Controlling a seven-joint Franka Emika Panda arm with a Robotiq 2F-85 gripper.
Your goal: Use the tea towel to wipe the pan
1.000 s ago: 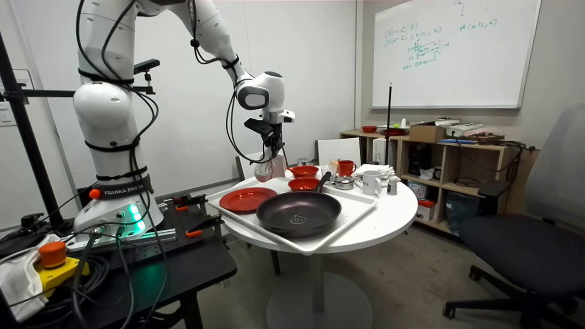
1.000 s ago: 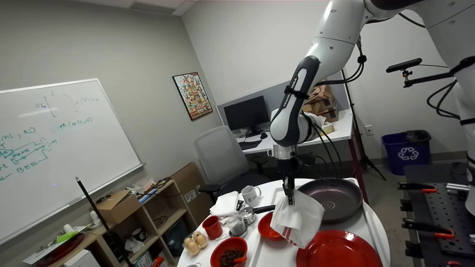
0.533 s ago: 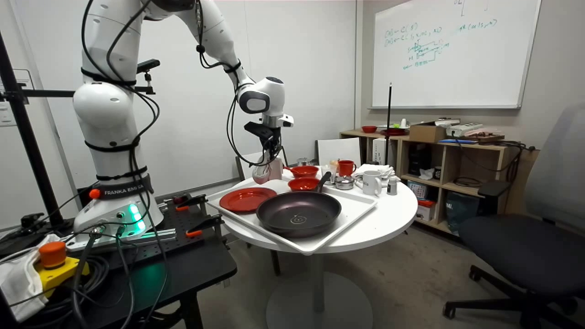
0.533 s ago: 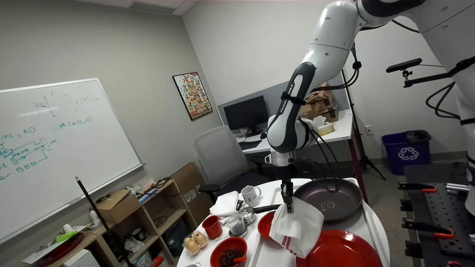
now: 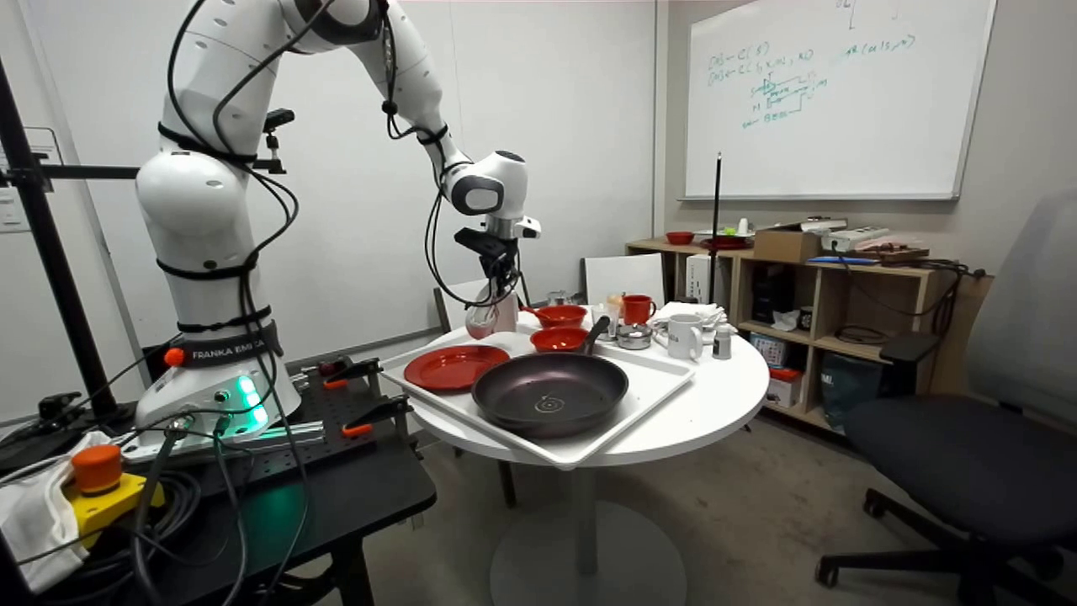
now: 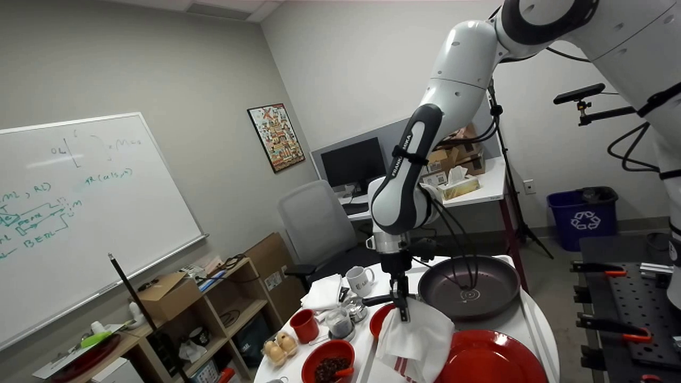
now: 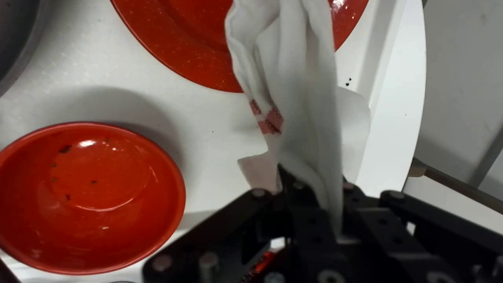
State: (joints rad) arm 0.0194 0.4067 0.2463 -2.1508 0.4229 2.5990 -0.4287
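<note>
Shifted since a second ago: gripper (image 6: 403, 315) and towel (image 6: 417, 340), both a little lower and farther from the pan (image 5: 551, 391). Pan and plate (image 5: 457, 368) lie where they were.

Fingers (image 7: 308, 228) point down in both exterior views and pinch the towel; from the wrist, a white fold runs between them. Towel hangs loose, apart from the pan, red stripes near its lower end. Seen from the wrist it overlaps the plate's edge; cannot tell whether it touches plate or tray (image 5: 646, 383).

Pan upright on the tray, pale mark at its centre, handle (image 5: 596, 335) reaching toward the small bowl (image 7: 98, 232). Plate red, beside the pan, same tray. Small bowl also red, a few dark specks inside.

Farther along the table (image 5: 724, 397): big bowl (image 6: 311, 361) holding dark bits (image 6: 327, 371) and a red utensil (image 6: 345, 373); eggs (image 6: 275, 354), red mug (image 6: 305, 325), white mug (image 6: 360, 281). Beyond: grey chair (image 6: 316, 229), low shelf (image 6: 247, 316), whiteboard (image 5: 841, 97) with green writing.
</note>
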